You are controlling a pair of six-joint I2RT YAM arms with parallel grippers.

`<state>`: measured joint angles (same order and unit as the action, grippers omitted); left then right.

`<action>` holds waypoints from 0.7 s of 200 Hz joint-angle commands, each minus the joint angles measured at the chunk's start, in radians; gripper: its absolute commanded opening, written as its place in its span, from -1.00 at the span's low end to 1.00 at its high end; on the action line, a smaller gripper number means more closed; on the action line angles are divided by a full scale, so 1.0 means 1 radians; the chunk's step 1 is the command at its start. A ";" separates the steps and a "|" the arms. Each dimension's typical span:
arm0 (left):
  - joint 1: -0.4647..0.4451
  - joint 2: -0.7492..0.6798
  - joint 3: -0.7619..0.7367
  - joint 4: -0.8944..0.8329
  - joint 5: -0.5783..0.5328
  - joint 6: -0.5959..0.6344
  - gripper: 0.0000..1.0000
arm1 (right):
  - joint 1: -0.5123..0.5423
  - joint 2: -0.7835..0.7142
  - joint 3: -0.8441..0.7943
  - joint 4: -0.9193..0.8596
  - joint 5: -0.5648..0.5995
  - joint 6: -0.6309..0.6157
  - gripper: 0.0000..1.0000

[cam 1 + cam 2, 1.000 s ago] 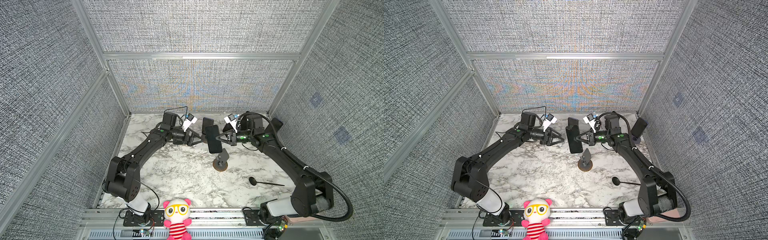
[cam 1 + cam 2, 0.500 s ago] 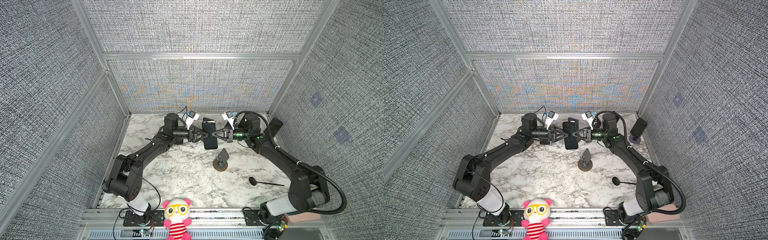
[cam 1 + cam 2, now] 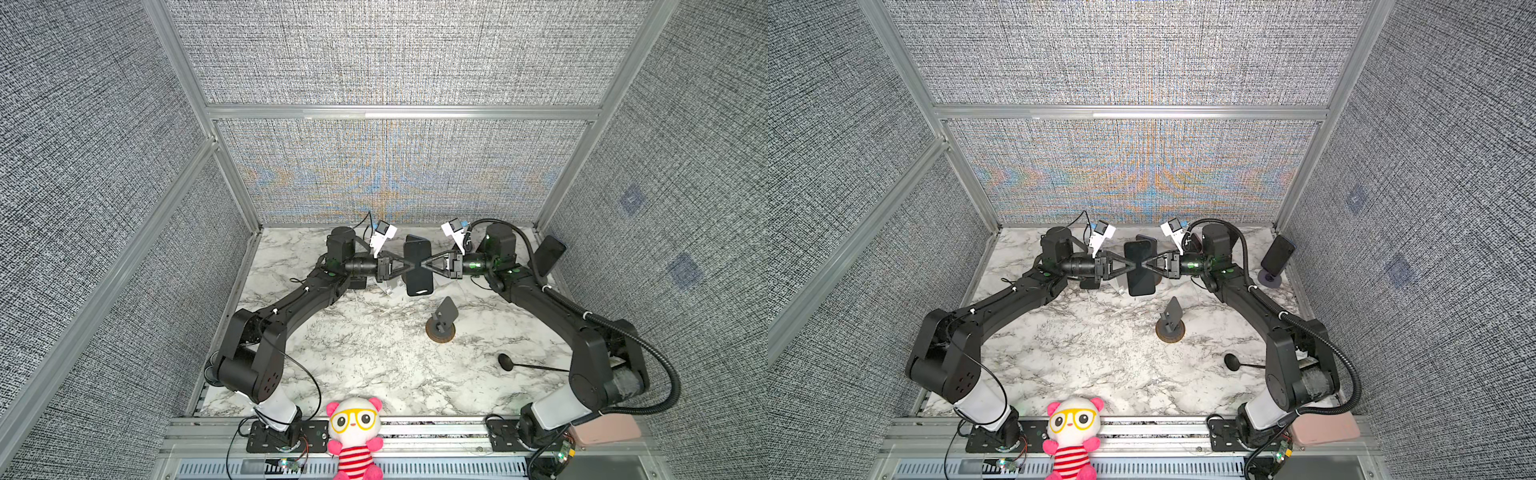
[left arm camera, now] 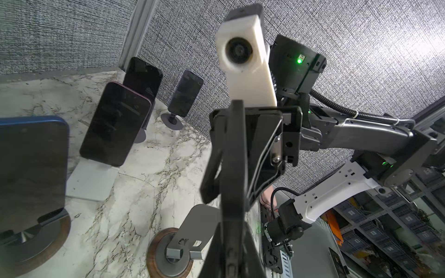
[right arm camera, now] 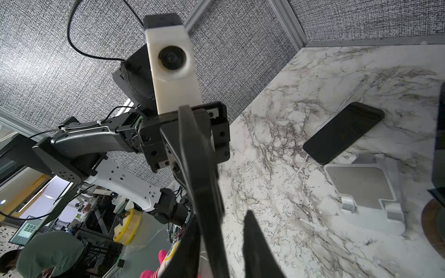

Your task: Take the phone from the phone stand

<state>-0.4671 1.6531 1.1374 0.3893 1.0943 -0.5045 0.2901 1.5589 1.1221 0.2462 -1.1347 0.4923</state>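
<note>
Top views, both alike: caught the phone (image 3: 419,266) upright in mid-air toward the back of the marble table (image 3: 353,353), hanging clear of the empty phone stand (image 3: 442,322) near it on the front side. Placed the left gripper (image 3: 411,265) and the right gripper (image 3: 424,264) tip to tip at the phone's middle, yet left both grips too small and dark to judge. Needed the left wrist view for that: saw the phone edge-on and pinched tight between the left fingers (image 4: 252,260), with the phone stand on the table close by. Found in the right wrist view a strip of marble between one right finger (image 5: 255,248) and the phone's edge, hence a parted, slack right grip; lost the second right finger behind the phone. Gained from the left wrist view alone a row of other handsets: a blue-edged phone (image 4: 31,168) cut off by the frame on a wood-rimmed base (image 4: 60,228), a purple-edged phone (image 4: 115,125) on a white stand (image 4: 89,183), two darker ones farther back. Saw little of these from above, mostly masked by the arms and the held phone. Got from above the plush toy (image 3: 1073,428) at the front rail and, in the top views only, a black round-headed rod (image 3: 505,362) near the right arm. Could not judge, in the right wrist view, the pose of a dark phone (image 5: 344,132) beside the silver stand (image 5: 361,190): flat or leaning.
</note>
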 commanded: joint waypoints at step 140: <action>0.259 0.040 0.518 -1.371 -0.368 0.582 -1.00 | 0.002 -0.349 0.059 -0.870 0.664 -0.413 0.27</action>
<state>-0.2573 1.6577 1.5871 -0.6746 0.8890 -0.0265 0.2863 1.2640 1.1965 -0.4664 -0.6495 0.1360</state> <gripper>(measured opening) 0.094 0.638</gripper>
